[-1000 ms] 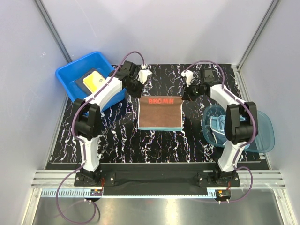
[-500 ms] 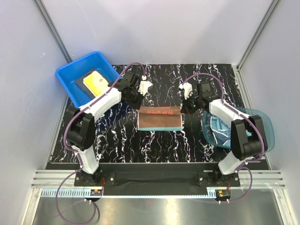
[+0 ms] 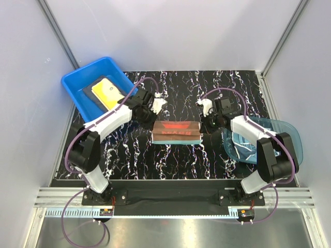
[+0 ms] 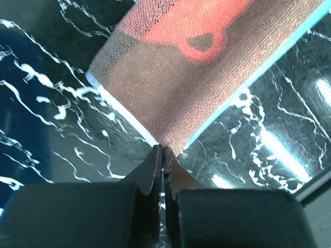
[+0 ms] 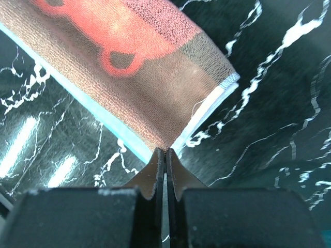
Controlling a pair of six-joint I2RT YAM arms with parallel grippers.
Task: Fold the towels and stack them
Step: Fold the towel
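The brown towel with red lettering and a teal edge lies mid-table, doubled over into a short band. My left gripper is shut on its left corner and my right gripper is shut on its right corner. The left wrist view shows the left gripper pinching the brown towel at its tip. In the right wrist view the right gripper pinches the brown towel the same way. A yellow towel lies on a dark towel in the tub. A light blue towel sits in the bowl.
The blue plastic tub stands at the back left, close to my left arm. The translucent teal bowl stands at the right, under my right forearm. The table is black marble-patterned, with grey walls all round it.
Both grippers have drawn the towel's far corners toward the near edge, so the lettered half has folded over and the towel looks about half as deep. Both arms have moved slightly lower and toward the near edge.
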